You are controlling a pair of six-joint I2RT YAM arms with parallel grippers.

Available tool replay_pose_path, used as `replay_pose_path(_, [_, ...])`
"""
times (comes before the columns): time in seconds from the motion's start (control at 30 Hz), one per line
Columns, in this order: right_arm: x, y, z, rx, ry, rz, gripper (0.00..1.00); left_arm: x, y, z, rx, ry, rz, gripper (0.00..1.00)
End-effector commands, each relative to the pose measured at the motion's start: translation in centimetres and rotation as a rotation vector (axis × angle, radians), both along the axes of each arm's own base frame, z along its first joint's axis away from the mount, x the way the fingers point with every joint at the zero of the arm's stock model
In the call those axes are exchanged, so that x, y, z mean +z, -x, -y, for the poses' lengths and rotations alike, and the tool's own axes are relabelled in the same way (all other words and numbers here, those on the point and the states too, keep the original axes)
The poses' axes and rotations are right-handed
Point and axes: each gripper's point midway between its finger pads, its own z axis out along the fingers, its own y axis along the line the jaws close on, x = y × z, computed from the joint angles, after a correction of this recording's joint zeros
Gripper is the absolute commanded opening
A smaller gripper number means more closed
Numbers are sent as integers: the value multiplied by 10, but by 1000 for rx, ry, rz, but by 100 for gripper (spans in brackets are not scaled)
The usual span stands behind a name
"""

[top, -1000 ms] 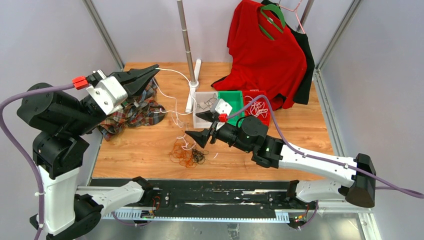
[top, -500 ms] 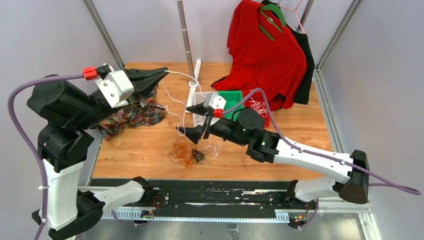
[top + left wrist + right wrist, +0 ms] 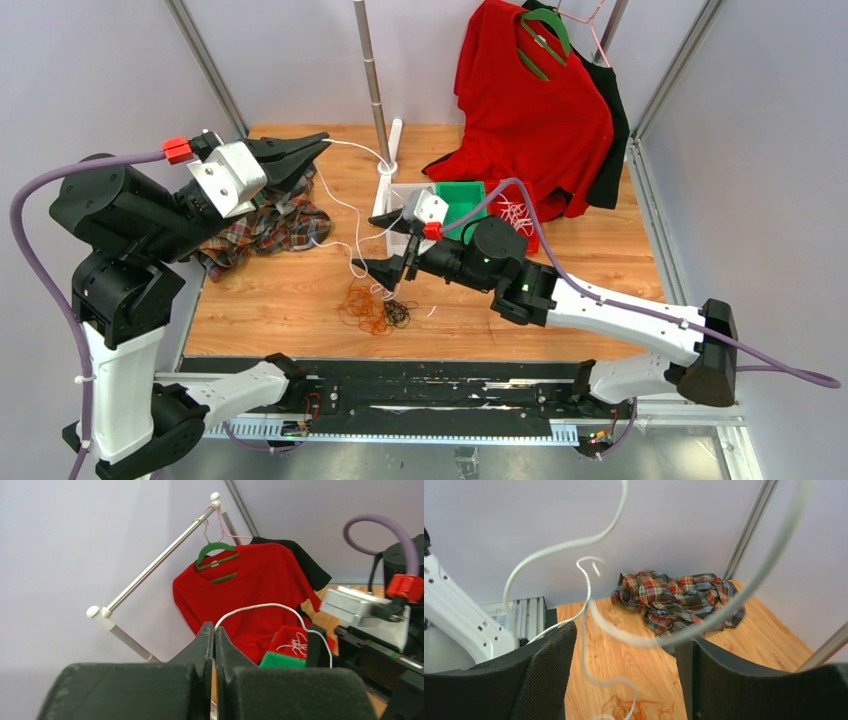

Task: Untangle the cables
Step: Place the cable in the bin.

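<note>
Left gripper [image 3: 320, 141] clamped on thin white cable [image 3: 260, 605]; right gripper [image 3: 366, 242], at four o'clock, apart. Risk: pulling drags orange-brown wire tangle [image 3: 362, 308].

White cable [image 3: 265, 605] hangs looped in air — orange cable [image 3: 362, 306] and black cable [image 3: 398, 314] lie tangled below.

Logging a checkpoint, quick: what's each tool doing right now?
Left tool: closed, holding the white cable.
Right tool: open, gripping nothing; the white cable passes loose through it.
</note>
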Motion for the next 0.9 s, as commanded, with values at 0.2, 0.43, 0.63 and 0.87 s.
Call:
replay_pose_path(0.2, [-23,22,31,41,72,76,74,9,-16,-16,127,11,30,0])
replay_pose_path(0.43, [-2,7,25,-31,16,85,74,8,-6,-5,44,20,10,0])
replay_pose_path(0.63, [32,-12,16,-117,-151,61,74,5,-5,-2,24,22,-10,1])
replay_pose_path(0.87, [55,-29,25,-220,-275,56,53,-1,-4,-1,17,12,-18,0])
